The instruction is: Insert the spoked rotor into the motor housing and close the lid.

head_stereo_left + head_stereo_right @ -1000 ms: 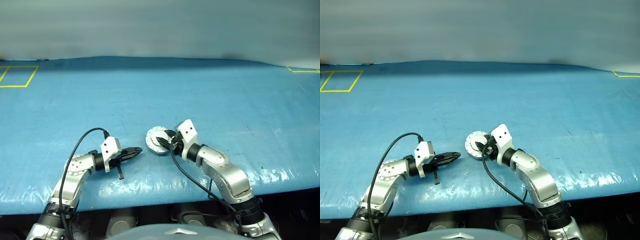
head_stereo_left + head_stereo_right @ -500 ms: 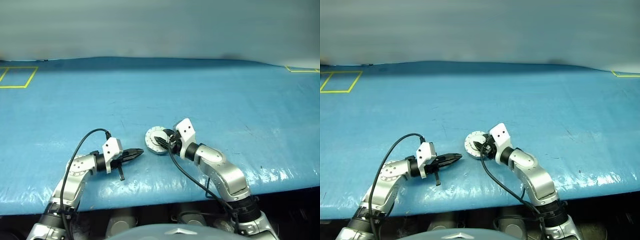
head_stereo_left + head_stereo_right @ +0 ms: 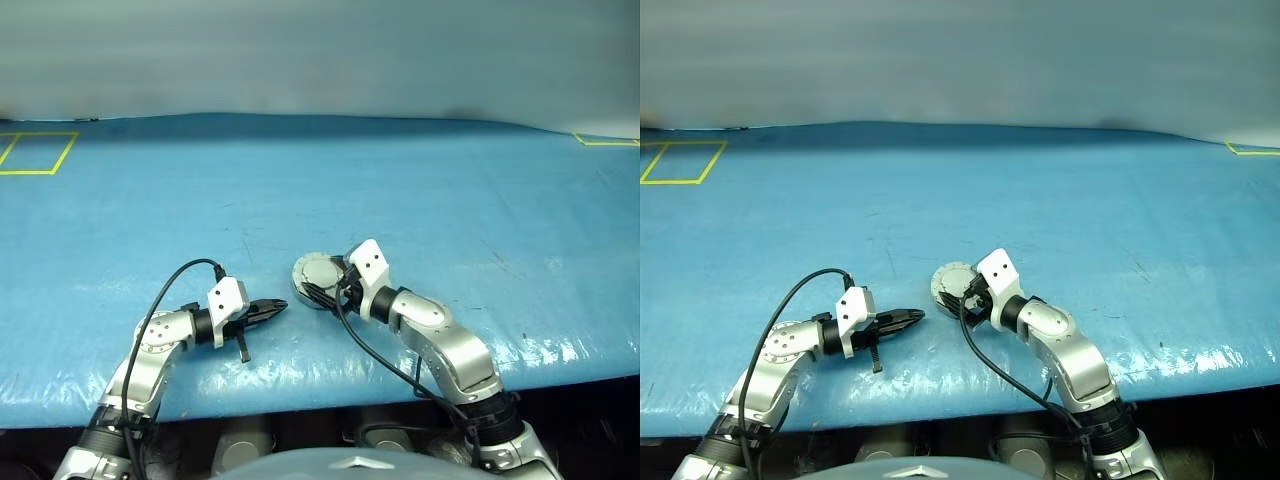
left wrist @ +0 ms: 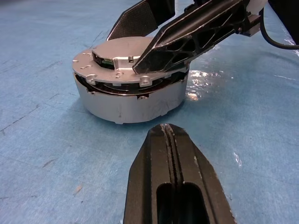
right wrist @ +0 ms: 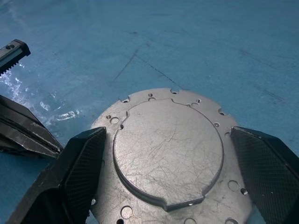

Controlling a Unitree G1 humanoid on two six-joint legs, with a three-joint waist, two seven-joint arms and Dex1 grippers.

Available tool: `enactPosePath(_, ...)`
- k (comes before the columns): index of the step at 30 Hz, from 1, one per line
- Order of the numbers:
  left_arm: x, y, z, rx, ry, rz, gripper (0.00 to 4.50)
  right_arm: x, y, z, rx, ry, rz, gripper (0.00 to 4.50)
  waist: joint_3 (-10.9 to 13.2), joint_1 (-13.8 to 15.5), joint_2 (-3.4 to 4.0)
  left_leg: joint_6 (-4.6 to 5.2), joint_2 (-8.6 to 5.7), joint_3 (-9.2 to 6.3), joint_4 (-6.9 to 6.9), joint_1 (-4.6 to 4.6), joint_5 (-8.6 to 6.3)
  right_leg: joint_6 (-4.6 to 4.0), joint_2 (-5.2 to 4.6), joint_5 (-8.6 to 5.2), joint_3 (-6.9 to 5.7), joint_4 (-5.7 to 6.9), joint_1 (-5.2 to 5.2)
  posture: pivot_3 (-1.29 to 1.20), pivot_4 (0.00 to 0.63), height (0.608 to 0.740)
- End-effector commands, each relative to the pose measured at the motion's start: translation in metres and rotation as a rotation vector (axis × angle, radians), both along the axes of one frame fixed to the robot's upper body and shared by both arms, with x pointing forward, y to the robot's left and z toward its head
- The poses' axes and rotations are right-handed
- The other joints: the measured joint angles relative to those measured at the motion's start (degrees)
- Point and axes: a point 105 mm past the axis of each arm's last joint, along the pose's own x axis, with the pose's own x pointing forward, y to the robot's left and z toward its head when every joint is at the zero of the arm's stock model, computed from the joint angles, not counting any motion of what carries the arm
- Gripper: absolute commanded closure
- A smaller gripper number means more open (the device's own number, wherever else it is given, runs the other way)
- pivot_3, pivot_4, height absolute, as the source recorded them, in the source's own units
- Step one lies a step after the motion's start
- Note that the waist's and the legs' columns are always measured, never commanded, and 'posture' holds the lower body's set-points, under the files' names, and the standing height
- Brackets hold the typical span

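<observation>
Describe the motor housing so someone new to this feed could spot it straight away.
On the blue table cover, look near the front edge, between the two arms. The motor housing is the short round silver drum lying there, its lid down flat on top. It is the only loose object on the cover, with the right pincer spread open on either side of it and the shut left pincer pointing at it.

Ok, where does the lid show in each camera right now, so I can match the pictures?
Left eye view: lid just left of centre, beside the right gripper.
Right eye view: lid near centre.
Left wrist view: lid atop the motor housing, upper middle.
Right wrist view: lid between the open black fingers.
Shared landmark: the shut left gripper.
</observation>
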Motion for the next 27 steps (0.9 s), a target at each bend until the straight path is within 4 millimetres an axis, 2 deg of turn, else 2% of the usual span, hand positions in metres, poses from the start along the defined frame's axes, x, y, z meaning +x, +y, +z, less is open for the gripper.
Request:
enactPosePath(1, -0.001, -0.003, 0.004, -0.006, -0.023, -0.011, 4.50, -0.007, 0.003, -0.017, -0.040, 0.047, 0.028, 0.68, 0.00, 0.00, 0.00, 0.00, 0.00, 0.00, 0.00, 0.00, 0.00, 0.01, 0.00, 0.00, 0.00, 0.00, 0.00, 0.00, 0.150, 0.740)
enactPosePath(3, -0.001, -0.003, 0.003, -0.002, -0.025, -0.011, 4.50, -0.009, 0.006, -0.016, -0.047, 0.035, 0.049, 1.32, 0.00, -0.05, 0.00, 0.00, 0.00, 0.00, 0.00, 0.00, 0.00, 0.01, 0.00, 0.00, 0.00, 0.00, 0.00, 0.00, 0.150, 0.740)
enactPosePath(4, -0.001, -0.003, 0.003, -0.005, -0.024, -0.010, 4.50, -0.008, 0.006, -0.017, -0.060, 0.028, 0.044, 1.47, 0.00, -0.08, 0.00, 0.00, 0.01, 0.00, 0.00, 0.00, 0.00, 0.01, 0.00, -0.01, 0.00, 0.00, 0.00, 0.00, 0.150, 0.740)
enactPosePath(14, -0.001, -0.005, 0.010, -0.016, -0.041, 0.000, 4.50, -0.001, 0.002, -0.030, -0.162, 0.033, -0.009, 1.47, 0.00, -0.40, 0.01, -0.05, 0.08, 0.01, 0.01, 0.21, 0.02, -0.01, -0.01, 0.00, -0.03, 0.01, -0.05, 0.00, 0.150, 0.740)
enactPosePath(21, 0.000, -0.009, 0.017, -0.032, -0.045, 0.008, 4.50, -0.008, -0.005, -0.058, -0.286, 0.114, 0.002, 1.47, -0.28, -0.54, 0.12, -0.06, 0.09, 0.01, 0.01, 0.23, 0.02, -0.02, -0.05, 0.01, -0.04, 0.00, -0.04, 0.00, 0.150, 0.740)
enactPosePath(23, 0.005, -0.009, 0.025, -0.065, -0.060, 0.034, 4.50, -0.008, -0.008, -0.062, -0.305, 0.118, -0.007, 1.47, -0.38, -0.53, 0.20, -0.06, 0.09, 0.02, -0.01, 0.34, 0.02, -0.03, -0.09, 0.00, -0.03, 0.00, 0.02, 0.00, 0.150, 0.740)
enactPosePath(27, 0.025, -0.009, 0.043, -0.185, -0.074, 0.114, 4.50, -0.010, -0.006, -0.053, -0.245, 0.118, 0.002, 1.47, -0.45, -0.29, 0.17, -0.08, 0.09, -0.01, 0.00, 0.35, 0.02, -0.02, -0.14, 0.00, -0.04, 0.00, 0.05, 0.00, 0.150, 0.740)
